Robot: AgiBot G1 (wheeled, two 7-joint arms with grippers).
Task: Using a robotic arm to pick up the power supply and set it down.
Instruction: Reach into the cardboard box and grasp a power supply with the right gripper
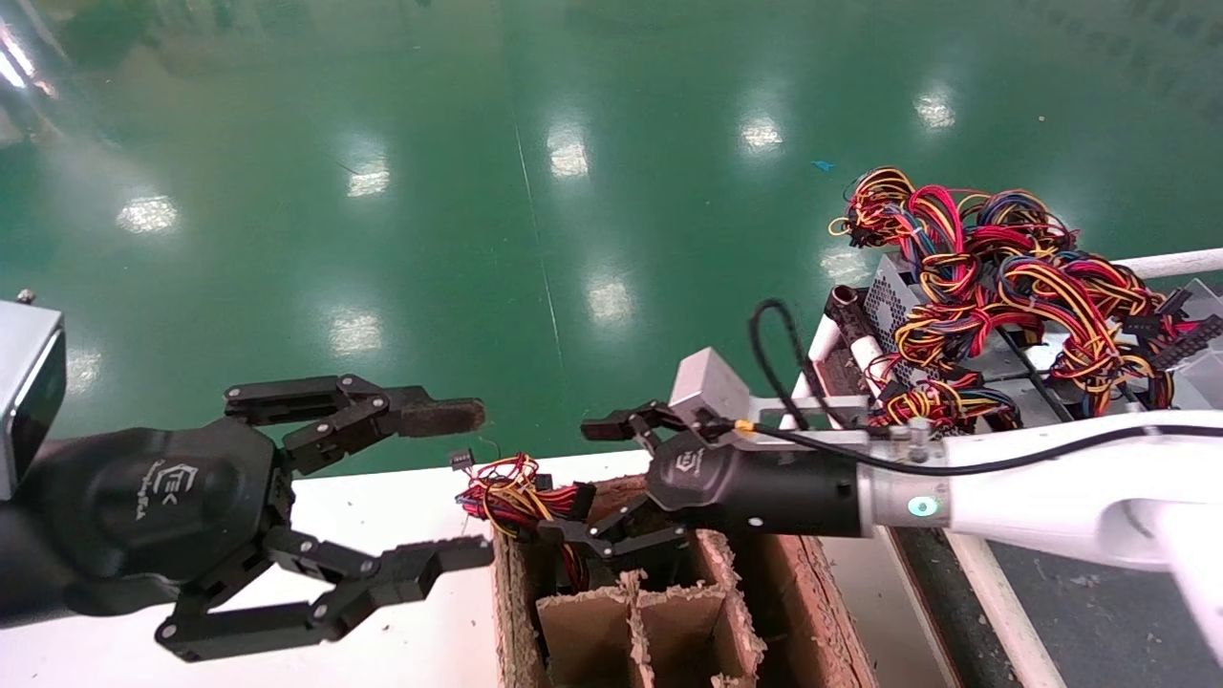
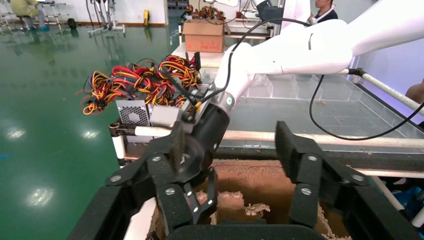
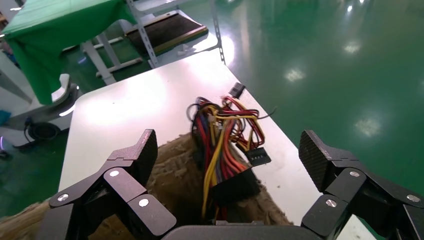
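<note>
Cardboard box (image 1: pixel 822 612) holds a wired power supply (image 1: pixel 521 497); right gripper (image 1: pixel 597 483) jaws wide, empty.

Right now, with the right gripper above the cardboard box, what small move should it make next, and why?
Probably bring the right gripper to the wire bundle and close it. Its fingers are spread with nothing between them, and the wire bundle already hangs out of the cardboard box, so the power supply seems ready to be picked up. The left gripper waits open beside.

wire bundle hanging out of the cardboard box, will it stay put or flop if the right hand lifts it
Probably floppy: the wire bundle droops in loose loops over the cardboard box edge. Its connectors dangle and could snag the dividers. The open right hand hovers above it.
</note>
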